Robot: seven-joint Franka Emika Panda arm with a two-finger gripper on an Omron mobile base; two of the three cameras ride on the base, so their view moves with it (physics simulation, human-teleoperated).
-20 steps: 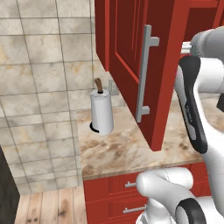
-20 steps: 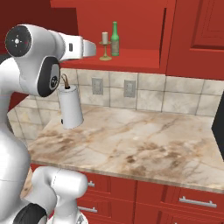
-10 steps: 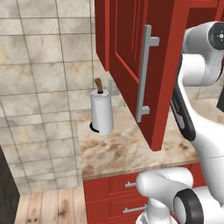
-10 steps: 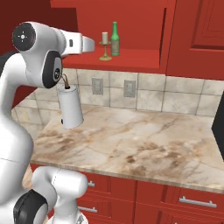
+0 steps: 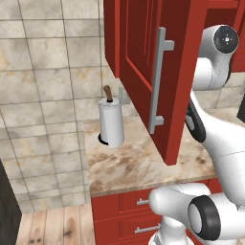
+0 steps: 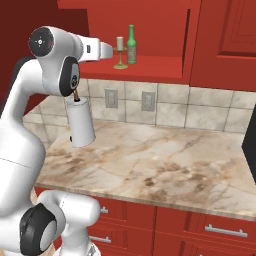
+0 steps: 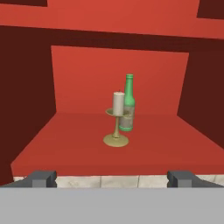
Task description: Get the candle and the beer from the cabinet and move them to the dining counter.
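- Red cabinet [image 5: 143,72] door stands open in the left base view, above a paper towel roll [image 5: 111,123].
- Right base view: candle [image 6: 120,52] and beer [image 6: 131,45] side by side on the cabinet shelf, arm reaching toward them.
- Hand view: gripper [image 7: 111,178] jaws spread wide, empty, short of the candle.

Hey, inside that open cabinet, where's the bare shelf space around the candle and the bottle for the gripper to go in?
The cabinet shelf is bare left of the candle to the left wall, right of the beer to the right wall, and in front up to the edge. It's crowded only mid-shelf, where the beer stands close behind the candle. The gripper is open, outside the shelf edge.
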